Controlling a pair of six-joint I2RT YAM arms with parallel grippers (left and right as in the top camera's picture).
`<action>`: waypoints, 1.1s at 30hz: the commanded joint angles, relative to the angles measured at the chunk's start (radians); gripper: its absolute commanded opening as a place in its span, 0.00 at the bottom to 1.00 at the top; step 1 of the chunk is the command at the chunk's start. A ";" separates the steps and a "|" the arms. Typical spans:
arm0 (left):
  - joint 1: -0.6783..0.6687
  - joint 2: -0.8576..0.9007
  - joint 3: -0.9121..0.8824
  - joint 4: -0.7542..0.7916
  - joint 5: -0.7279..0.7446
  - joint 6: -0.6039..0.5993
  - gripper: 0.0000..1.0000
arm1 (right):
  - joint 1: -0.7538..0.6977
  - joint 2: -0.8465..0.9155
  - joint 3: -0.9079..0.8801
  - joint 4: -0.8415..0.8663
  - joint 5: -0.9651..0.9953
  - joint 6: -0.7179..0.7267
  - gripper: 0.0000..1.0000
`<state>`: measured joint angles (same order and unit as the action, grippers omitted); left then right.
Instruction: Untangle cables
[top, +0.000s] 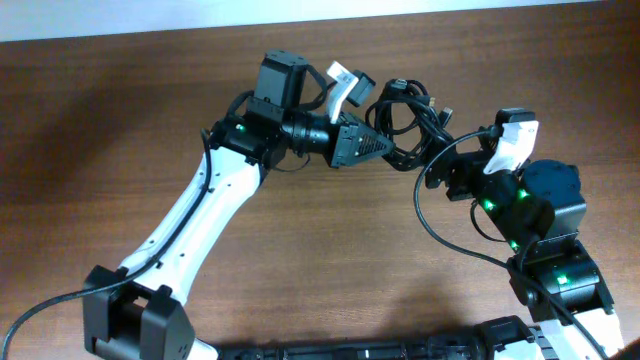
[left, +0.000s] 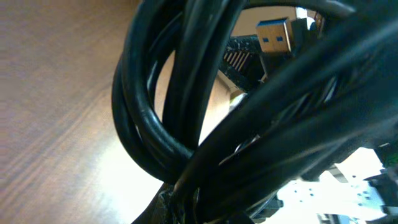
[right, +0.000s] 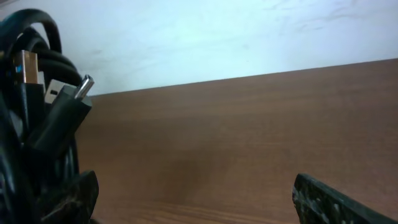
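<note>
The cables (top: 411, 112) form a tangled black bundle of loops at the back of the brown table (top: 330, 260). My left gripper (top: 391, 148) reaches in from the left and is shut on the bundle's near-left side. In the left wrist view the thick black loops (left: 186, 93) fill the frame over the shut gripper (left: 205, 208), and a blue USB plug (left: 273, 34) sticks out behind. My right gripper (top: 447, 162) stands open just right of the bundle. Its wrist view shows both fingers (right: 78, 196) spread wide with bare table between them, and the cables (right: 37, 134) with a metal plug (right: 26, 68) at the left.
A white wall (right: 217, 37) rises behind the table's far edge. The left arm (top: 200, 215) crosses the table from the near left. The right arm's base (top: 555, 260) stands at the near right.
</note>
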<state>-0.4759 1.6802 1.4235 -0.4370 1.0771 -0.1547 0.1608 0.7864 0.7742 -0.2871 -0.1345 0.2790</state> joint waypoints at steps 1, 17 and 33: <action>0.018 -0.039 0.016 -0.009 -0.067 0.086 0.00 | -0.005 -0.001 0.014 0.039 -0.071 -0.021 0.99; -0.006 -0.039 0.016 -0.007 -0.279 0.126 0.00 | -0.005 -0.001 0.014 0.080 -0.299 -0.111 0.99; 0.001 -0.039 0.016 0.017 -0.517 -0.357 0.00 | -0.005 -0.001 0.014 -0.060 -0.093 -0.152 0.99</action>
<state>-0.4782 1.6615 1.4235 -0.4294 0.5148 -0.4538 0.1585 0.7902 0.7742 -0.3344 -0.2829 0.1471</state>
